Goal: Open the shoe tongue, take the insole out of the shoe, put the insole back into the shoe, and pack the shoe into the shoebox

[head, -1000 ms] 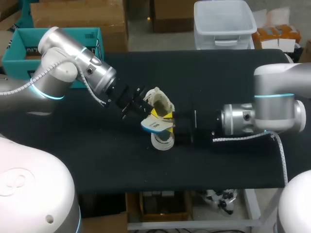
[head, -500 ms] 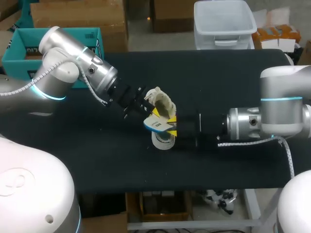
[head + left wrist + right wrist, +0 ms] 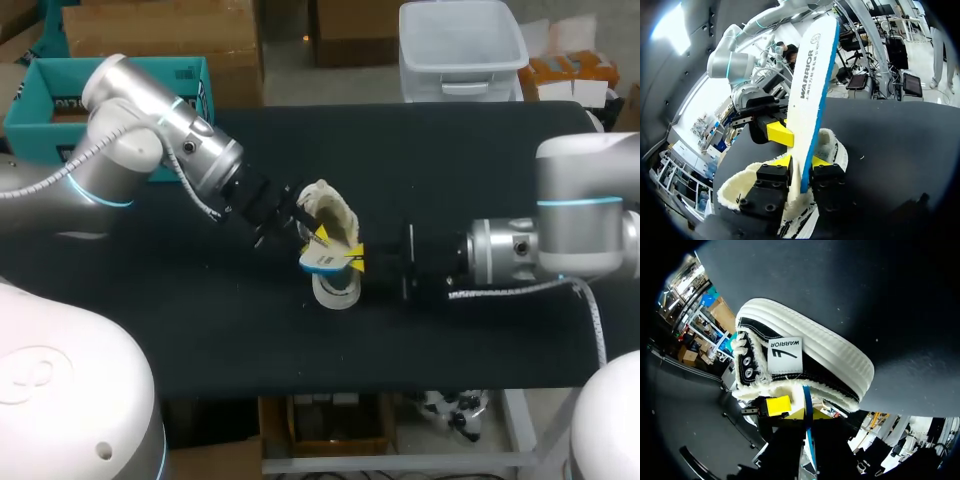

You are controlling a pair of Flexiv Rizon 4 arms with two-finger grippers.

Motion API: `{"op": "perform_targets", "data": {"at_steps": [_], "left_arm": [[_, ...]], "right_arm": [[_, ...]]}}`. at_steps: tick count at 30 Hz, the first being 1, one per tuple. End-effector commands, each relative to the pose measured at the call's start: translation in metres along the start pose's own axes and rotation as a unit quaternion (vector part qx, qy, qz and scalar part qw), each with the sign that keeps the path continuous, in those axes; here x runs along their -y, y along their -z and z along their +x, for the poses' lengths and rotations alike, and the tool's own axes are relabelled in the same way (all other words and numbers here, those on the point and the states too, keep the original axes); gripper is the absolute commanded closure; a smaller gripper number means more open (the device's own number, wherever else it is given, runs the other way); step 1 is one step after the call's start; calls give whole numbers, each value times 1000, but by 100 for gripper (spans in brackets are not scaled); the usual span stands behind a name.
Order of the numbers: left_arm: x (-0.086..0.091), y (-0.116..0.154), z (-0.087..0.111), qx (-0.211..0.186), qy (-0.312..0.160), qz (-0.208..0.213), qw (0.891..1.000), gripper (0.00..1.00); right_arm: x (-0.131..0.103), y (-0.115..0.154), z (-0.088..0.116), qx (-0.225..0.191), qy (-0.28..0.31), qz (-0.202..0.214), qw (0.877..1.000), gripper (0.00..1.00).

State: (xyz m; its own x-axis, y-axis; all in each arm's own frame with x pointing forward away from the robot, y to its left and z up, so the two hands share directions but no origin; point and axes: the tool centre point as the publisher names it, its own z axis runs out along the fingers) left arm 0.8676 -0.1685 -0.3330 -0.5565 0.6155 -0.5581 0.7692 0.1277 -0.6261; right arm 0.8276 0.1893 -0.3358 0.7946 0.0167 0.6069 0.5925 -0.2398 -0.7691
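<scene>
Left wrist view: the left gripper (image 3: 801,162) loosens around the insole (image 3: 812,75), held upright over the shoe (image 3: 832,145) on the table (image 3: 450,160); the right gripper (image 3: 809,415) pinches the insole, just beyond.

The left arm (image 3: 150,130) angles down, its left gripper (image 3: 802,161) loosening around the insole (image 3: 812,90) between its jaws. Just ahead of those jaws, the right gripper (image 3: 811,415) faces it, wrist level, pinching the insole.

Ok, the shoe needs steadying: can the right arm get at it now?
Not yet: the right gripper sits right by the shoe, but it is pinching the insole.
</scene>
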Motion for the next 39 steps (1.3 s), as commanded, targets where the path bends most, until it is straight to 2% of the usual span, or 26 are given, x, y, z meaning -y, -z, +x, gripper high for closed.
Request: {"op": "perform_targets", "data": {"at_steps": [1,3,6,7,8,9,22,33,34,35,36,37,39], "left_arm": [[7,5,4,2,-6,1,1000,57],[10,4,4,1,-11,4,1000,72],[13,4,4,-2,-17,6,1000,75],[14,4,4,-2,-18,6,1000,78],[14,4,5,-2,-19,6,1000,87],[14,4,5,-4,-21,5,1000,100],[-11,-6,1,-14,-23,-24,999,100],[-23,-4,3,-9,-18,-36,999,100],[-23,-4,3,-9,-18,-36,999,100],[-22,-5,4,-9,-17,-36,999,100],[-22,-5,4,-9,-17,-36,999,100],[-22,-5,5,-9,-17,-35,999,100],[-20,-6,6,-9,-16,-34,999,100]], "right_arm": [[-4,-2,0,1,0,2,1000,100],[-4,-2,0,1,0,0,1000,100],[-5,-2,1,2,-1,-4,1000,100],[-6,-2,1,2,-1,-4,1000,100],[-6,-2,1,1,-2,-7,1000,100],[-6,-2,0,1,-2,-8,1000,100],[-31,-10,12,16,8,-26,1000,100],[-32,-14,13,20,8,-21,1000,100],[-31,-13,13,20,6,-21,1000,88],[-29,-13,12,19,6,-22,1000,69],[-26,-12,12,18,6,-23,1000,57],[-23,-12,10,18,4,-26,999,53],[-18,-10,8,17,2,-34,999,53]]}}
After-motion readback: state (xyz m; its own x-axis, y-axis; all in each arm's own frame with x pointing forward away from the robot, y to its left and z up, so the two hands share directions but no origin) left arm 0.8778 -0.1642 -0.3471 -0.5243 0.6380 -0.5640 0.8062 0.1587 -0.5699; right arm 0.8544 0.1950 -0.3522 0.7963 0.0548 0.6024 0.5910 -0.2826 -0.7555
